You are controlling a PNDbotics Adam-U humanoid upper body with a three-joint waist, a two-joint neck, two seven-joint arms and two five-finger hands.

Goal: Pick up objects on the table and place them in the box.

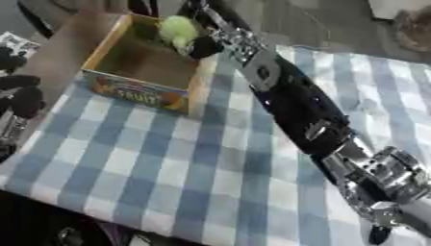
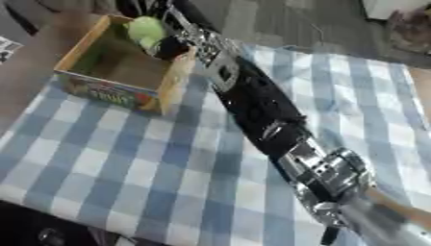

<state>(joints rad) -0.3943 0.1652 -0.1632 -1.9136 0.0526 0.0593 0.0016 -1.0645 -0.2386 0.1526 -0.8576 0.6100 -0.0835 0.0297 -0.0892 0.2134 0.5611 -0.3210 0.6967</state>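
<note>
An open box (image 1: 126, 85) with a colourful fruit label on its front wall stands at the table's far left. My right arm stretches from the lower right across the checked cloth to the box's far right corner. There my right hand (image 1: 205, 46) is curled on a pale green, rounded object (image 1: 177, 28) and holds it over the box's inside, near the far rim. The inside of the box that shows is bare brown. My left hand (image 1: 20, 93) shows as dark shapes at the left edge, beside the box.
A blue and white checked cloth (image 1: 151, 163) covers the table, whose front edge runs along the lower left. A brownish thing (image 1: 414, 28) sits off the cloth at the far right corner. Grey floor lies beyond the table.
</note>
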